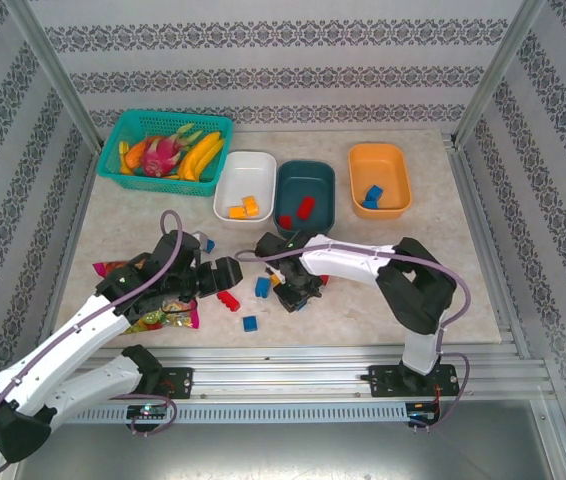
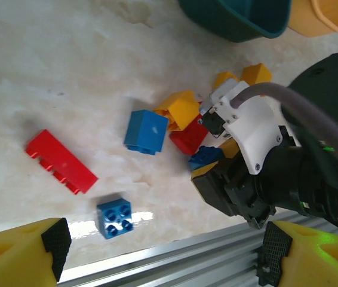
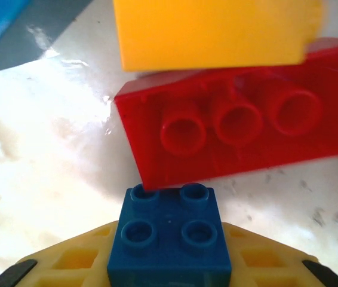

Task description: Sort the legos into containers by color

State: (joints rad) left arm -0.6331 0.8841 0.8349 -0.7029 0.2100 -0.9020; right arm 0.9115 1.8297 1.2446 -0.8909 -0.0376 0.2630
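three tubs stand in a row at the far side of the table (image 1: pixel 423 290). the dark teal tub (image 1: pixel 304 172) is the middle one and holds two red bricks (image 1: pixel 306 207). the white tub (image 1: pixel 247 163), just left of it, holds yellow-orange bricks (image 1: pixel 244 208). the orange tub (image 1: pixel 379 158), a little apart on its right, holds blue bricks (image 1: pixel 372 196). further left of the dark teal tub stands a mesh basket (image 1: pixel 128 125) of toy fruit.

on the near side of the dark teal tub, loose legos lie on the table: a long red brick (image 2: pixel 61 161), a tall blue brick (image 2: pixel 146 131), a flat blue brick (image 2: pixel 115 216), and a small heap (image 2: pixel 184 116) of yellow, red and blue pieces.

the right gripper (image 1: pixel 293 288) is down at that heap, straight in front of the dark teal tub. its fingers are closed on a four-stud blue brick (image 3: pixel 169 245), which touches a red three-stud brick (image 3: pixel 234 134).

the left gripper (image 2: pixel 166 251) is nearer and to the left of the dark teal tub, above the long red brick, jaws spread wide with nothing between them. a candy bag (image 1: pixel 163 318) lies under its arm.
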